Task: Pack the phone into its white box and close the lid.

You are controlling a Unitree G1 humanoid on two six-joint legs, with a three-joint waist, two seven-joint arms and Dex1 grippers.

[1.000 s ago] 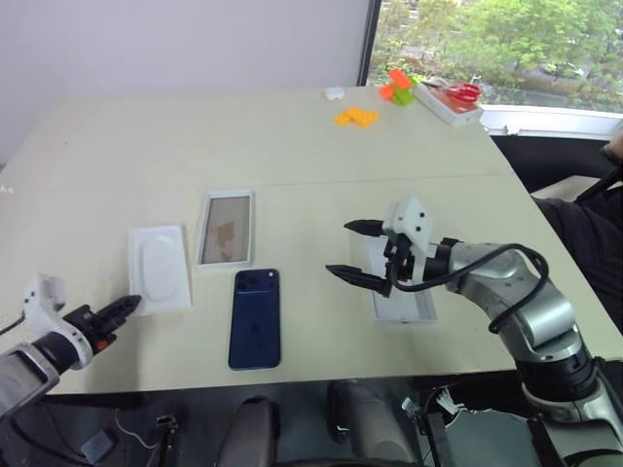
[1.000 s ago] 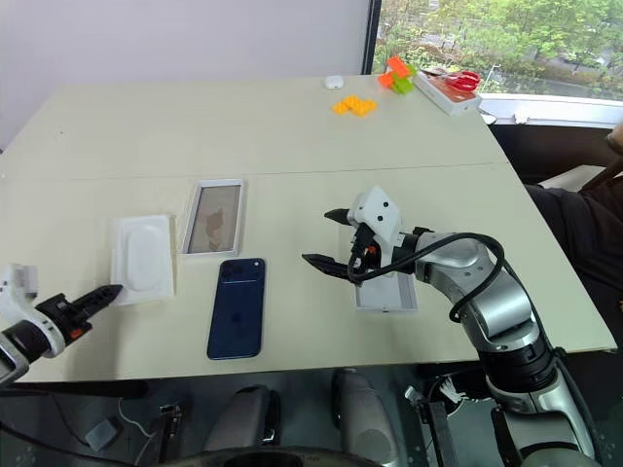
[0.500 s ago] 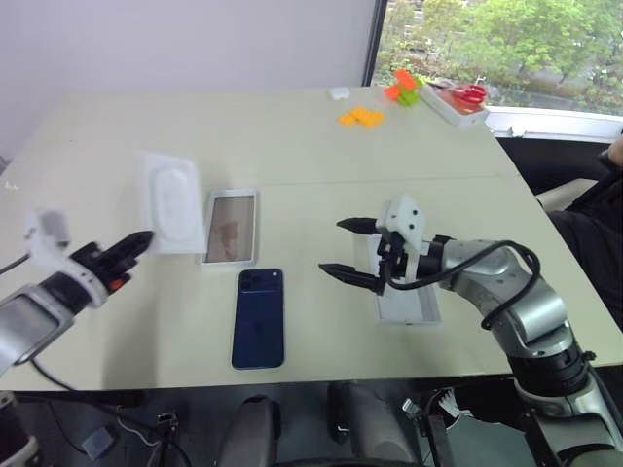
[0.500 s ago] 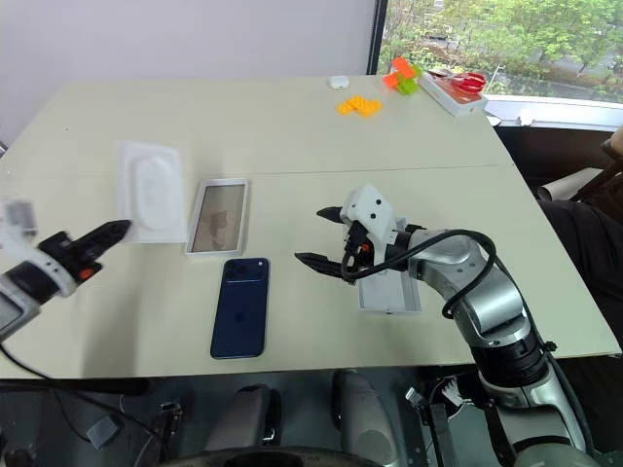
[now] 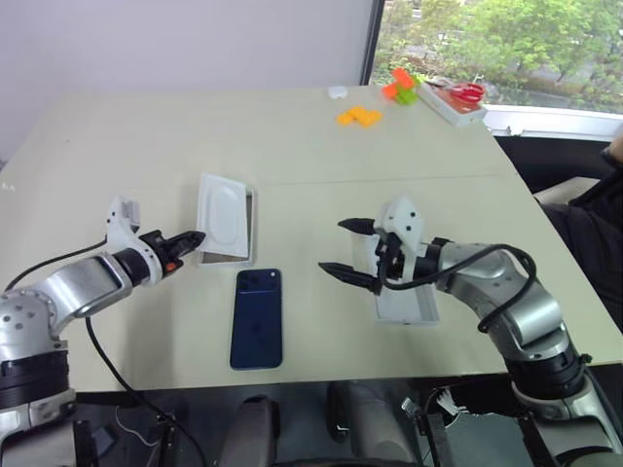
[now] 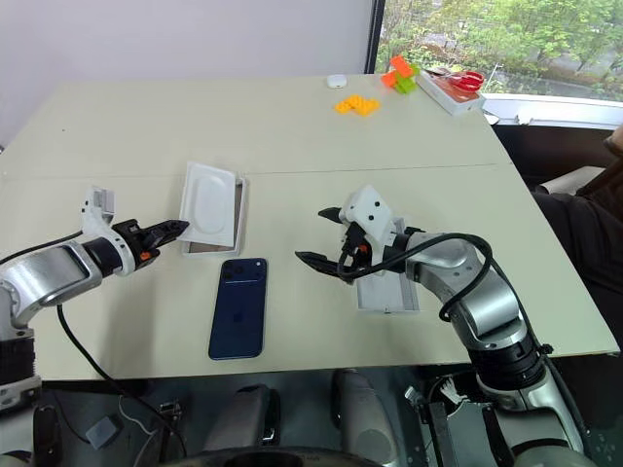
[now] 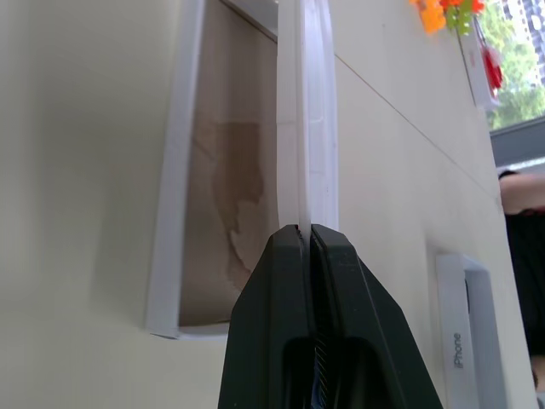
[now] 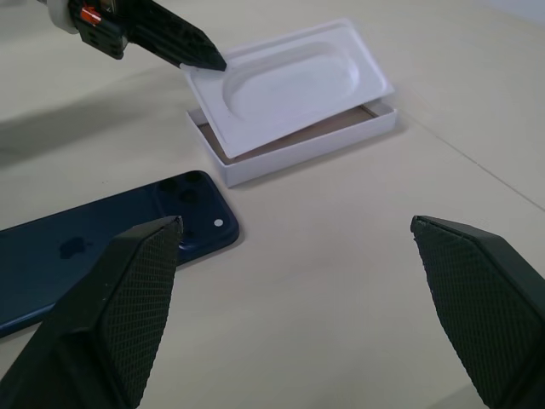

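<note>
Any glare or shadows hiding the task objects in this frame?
Left eye view: daylight from the window, table evenly lit. Right wrist view: mild sheen on the phone, soft shadow under the left gripper. Left wrist view: the white insert, edge-on, masks part of the white box.

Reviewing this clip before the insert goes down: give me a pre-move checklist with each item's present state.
1. Left gripper pinches the white insert by its edge, fingers shut on it: ok.
2. Insert over the white box: covers most of it, tilted: ok.
3. Box interior free of stray items: only its brown floor shows past the insert: cannot tell.
4. Phone lies flat on the table, camera side up, apart from the box: ok.
5. Right gripper open, holding nothing, above the table beside the lid: ok.
6. Lid resting apart from the box: ok.
</note>
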